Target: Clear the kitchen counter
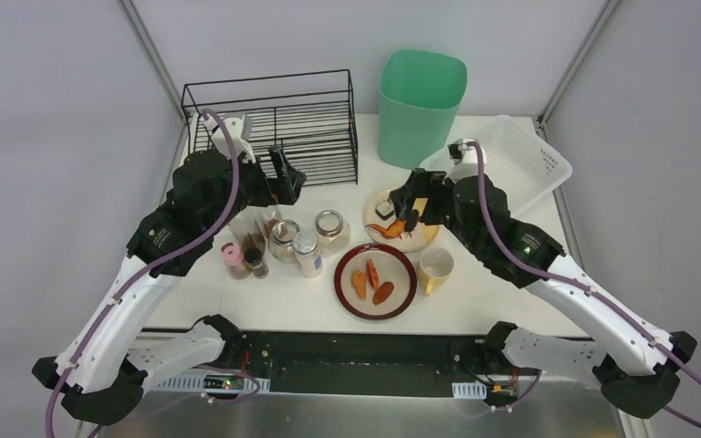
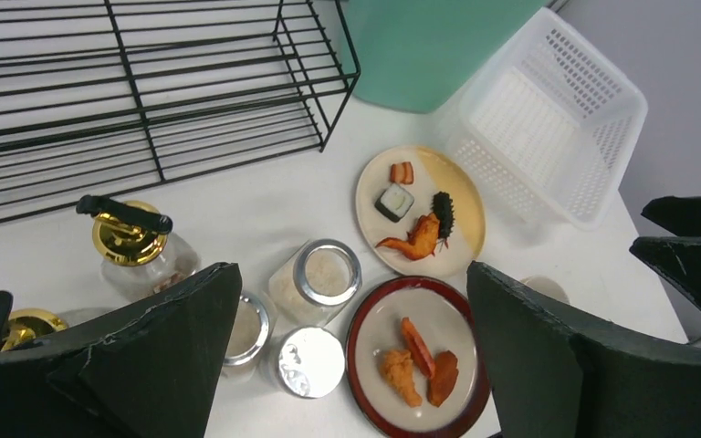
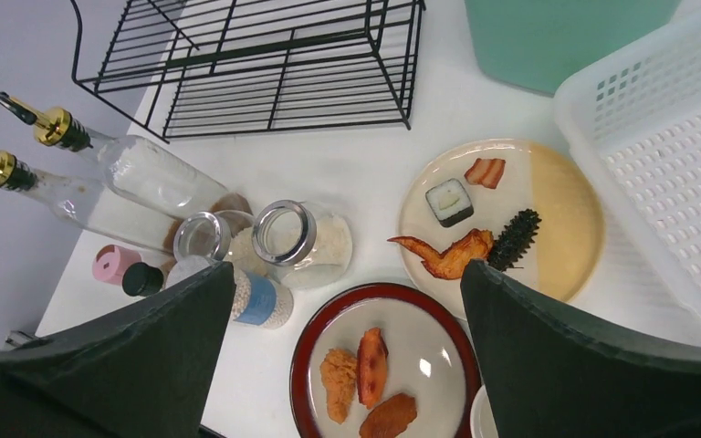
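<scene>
The white kitchen counter (image 1: pixel 283 297) holds a red-rimmed plate (image 1: pixel 391 267) with three fried pieces, a cream plate (image 1: pixel 420 239) with a sushi roll and a chicken wing, a yellow mug (image 1: pixel 436 267), and glass jars (image 1: pixel 331 228) beside small bottles (image 1: pixel 233 258). My left gripper (image 1: pixel 283 178) is open and empty, held high above the jars (image 2: pixel 315 278) in front of the rack. My right gripper (image 1: pixel 417 203) is open and empty, above the cream plate (image 3: pixel 557 210). Two gold-spouted oil bottles (image 3: pixel 137 173) stand to the left.
A black wire rack (image 1: pixel 301 119) stands at the back left. A green bin (image 1: pixel 420 105) stands at the back middle. A white mesh basket (image 1: pixel 520 155) sits at the back right, next to the cream plate. Grey rails edge the counter.
</scene>
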Action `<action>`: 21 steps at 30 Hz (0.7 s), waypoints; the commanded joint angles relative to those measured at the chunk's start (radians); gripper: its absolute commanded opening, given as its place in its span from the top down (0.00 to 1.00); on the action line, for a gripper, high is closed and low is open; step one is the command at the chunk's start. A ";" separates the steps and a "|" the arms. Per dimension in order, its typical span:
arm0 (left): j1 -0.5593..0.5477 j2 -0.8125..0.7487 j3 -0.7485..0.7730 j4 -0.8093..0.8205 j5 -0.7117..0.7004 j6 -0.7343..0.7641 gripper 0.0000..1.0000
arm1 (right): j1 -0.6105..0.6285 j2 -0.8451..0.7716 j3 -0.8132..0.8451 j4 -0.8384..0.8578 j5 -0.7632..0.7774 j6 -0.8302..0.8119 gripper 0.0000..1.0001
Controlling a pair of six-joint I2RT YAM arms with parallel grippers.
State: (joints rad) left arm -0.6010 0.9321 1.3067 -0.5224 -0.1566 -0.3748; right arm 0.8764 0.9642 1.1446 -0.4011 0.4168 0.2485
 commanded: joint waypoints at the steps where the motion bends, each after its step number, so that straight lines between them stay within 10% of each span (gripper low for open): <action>1: 0.001 -0.011 0.055 -0.083 -0.022 0.006 0.01 | -0.001 0.026 0.048 0.022 -0.061 -0.035 0.01; 21: 0.002 -0.183 -0.139 -0.260 -0.394 -0.179 0.00 | 0.020 0.150 -0.037 0.164 -0.309 -0.094 0.01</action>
State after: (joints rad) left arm -0.6010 0.7849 1.2377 -0.7410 -0.4911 -0.4927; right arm 0.8860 1.0943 1.1210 -0.2855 0.1406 0.1749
